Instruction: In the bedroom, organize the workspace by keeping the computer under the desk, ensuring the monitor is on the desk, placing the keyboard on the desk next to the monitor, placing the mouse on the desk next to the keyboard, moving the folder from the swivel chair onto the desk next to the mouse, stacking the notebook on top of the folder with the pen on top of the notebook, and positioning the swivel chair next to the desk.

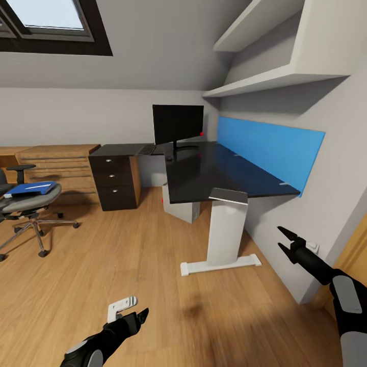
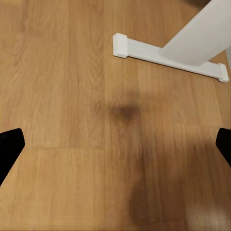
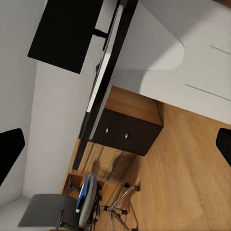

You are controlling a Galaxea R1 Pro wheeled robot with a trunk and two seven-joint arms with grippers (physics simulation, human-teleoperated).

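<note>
Both left gripper and right gripper spread their fingers wide, empty, touching nothing.

A home office tucked under a sloping attic ceiling: a skylight sits at 11 o'clock, wall shelves at 1 o'clock. A glossy black L-shaped table with a monitor stands at 12 to 1 o'clock, backed by a blue wall panel. A swivel chair and wooden cabinet stand at 9 to 10 o'clock on wood flooring.
</note>
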